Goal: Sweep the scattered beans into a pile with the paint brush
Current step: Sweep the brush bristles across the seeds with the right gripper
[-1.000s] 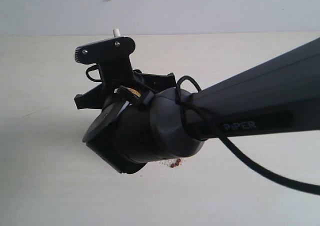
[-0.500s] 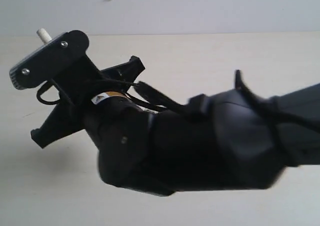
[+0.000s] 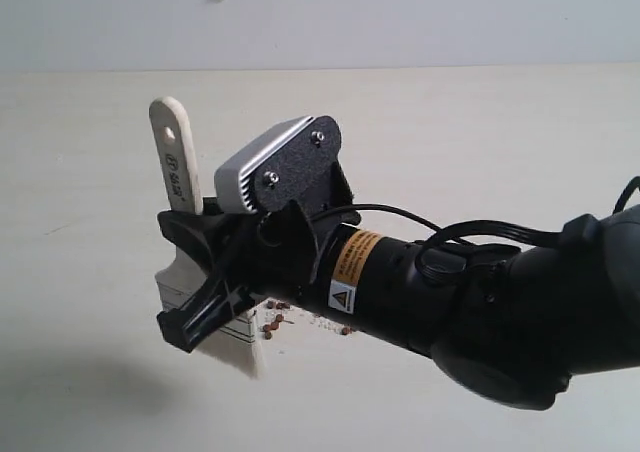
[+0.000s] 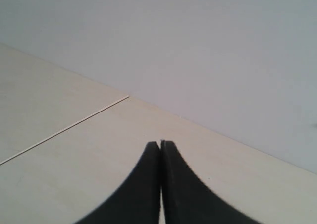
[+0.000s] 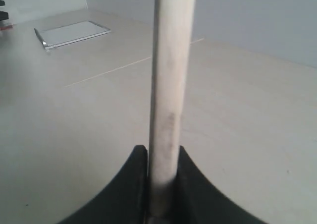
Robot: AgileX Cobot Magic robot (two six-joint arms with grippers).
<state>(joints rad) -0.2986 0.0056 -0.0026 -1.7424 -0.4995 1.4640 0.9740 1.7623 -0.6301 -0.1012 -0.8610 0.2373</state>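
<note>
- While my right gripper (image 3: 190, 277) is clamping the brush (image 3: 176, 167) low on its handle, I am holding it nearly upright, handle end up and bristles (image 3: 238, 350) down at the table (image 3: 500, 142).
- Seen from the right wrist, the pale handle (image 5: 168, 85) is running straight up between my two fingers. They are pressing on it from both sides, standing only as far apart as the handle is thick.
- My left gripper (image 4: 160, 145) is doing nothing for the sweep. Its fingers are pressed together on nothing, above bare table.
- The beans (image 3: 272, 324) are lying just beside the bristles, on the side toward my arm. They are showing as a small reddish-brown cluster with pale crumbs mixed in, partly hidden under my wrist.
- What I am seeing of them is lying close together rather than spread wide, so I am judging the sweeping to be well along.
- I cannot tell how many are lying behind my arm. I am seeing none out on the open table.
- Whether the bristle tips are touching the table I cannot tell either, since they are blurred.
- What is left, as I am judging it, is drawing the thin trail of crumbs and outlying beans in toward the cluster.
</note>
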